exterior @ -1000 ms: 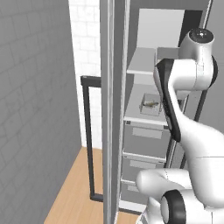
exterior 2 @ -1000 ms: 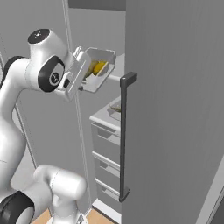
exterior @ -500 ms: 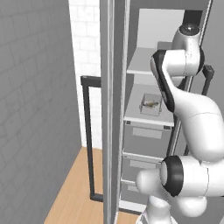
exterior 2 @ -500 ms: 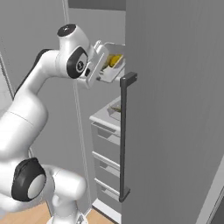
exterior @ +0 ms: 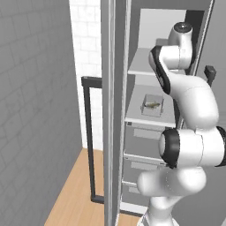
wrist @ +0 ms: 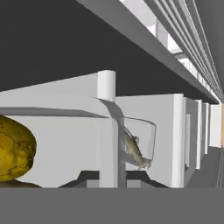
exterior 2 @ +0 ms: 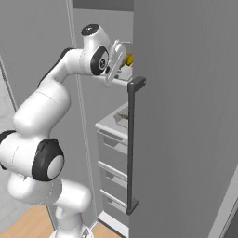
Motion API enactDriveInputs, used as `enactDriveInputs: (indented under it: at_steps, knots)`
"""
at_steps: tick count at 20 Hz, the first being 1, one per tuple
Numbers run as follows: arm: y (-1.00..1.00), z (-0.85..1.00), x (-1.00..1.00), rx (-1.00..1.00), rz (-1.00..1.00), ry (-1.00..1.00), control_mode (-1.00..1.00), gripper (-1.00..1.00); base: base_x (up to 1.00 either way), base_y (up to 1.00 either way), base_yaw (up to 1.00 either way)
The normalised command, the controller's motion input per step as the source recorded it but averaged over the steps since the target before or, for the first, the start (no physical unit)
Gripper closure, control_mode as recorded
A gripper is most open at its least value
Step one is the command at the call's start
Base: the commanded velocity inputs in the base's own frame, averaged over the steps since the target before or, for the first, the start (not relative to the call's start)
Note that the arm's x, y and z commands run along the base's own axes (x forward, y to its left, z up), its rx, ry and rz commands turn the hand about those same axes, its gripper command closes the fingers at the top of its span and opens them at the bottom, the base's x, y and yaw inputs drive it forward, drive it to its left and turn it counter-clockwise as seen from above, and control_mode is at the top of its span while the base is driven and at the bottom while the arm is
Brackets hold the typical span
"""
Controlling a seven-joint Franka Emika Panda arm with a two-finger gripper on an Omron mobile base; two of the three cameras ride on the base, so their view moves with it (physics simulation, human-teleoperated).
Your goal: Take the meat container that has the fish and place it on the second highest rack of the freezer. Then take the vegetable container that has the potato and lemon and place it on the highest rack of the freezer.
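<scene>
Reaching high into the open freezer [exterior: 176,26], the glossy white arm has its hand up at the highest rack [exterior: 141,66], a flat pale-grey board. From the right base camera, the gripper [exterior 2: 120,59] is pinched tight on the rim of a thin, pale vegetable container [exterior 2: 116,62], which sits tilted at the shelf's front edge, and a spot of bright yellow, the lemon [exterior 2: 130,59], peeks out just beyond it against the grey door edge. Up close in the hand camera, the lemon [wrist: 13,148] bulges in from the left, rounded, mottled deep yellow and rough-looking, pressed near the container's smooth pale wall [wrist: 65,131].

One shelf down, the clear meat container [exterior: 152,105] rests flat on the second rack [exterior: 137,119], and the slim grey-olive fish [exterior: 152,104] lies inside it, nearly as long as its tray is wide. Seen from the hand, that tray [wrist: 140,140] shows curved, glassy walls with the fish [wrist: 133,151] angled within.

Below sit smooth grey drawers [exterior: 141,150]. A long black bar handle [exterior 2: 131,144] runs down the matte grey door.
</scene>
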Motion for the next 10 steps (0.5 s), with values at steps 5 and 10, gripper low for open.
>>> enactDriveInputs:
  at_steps: [5,10]
  knots:
    - [-0.16,-0.05,0.65,0.00,0.00,0.00,-1.00,1.00,0.00,0.00,0.00]
    - [-0.25,-0.27,0.50,0.00,0.00,0.00,-1.00,1.00,0.00,0.00,0.00]
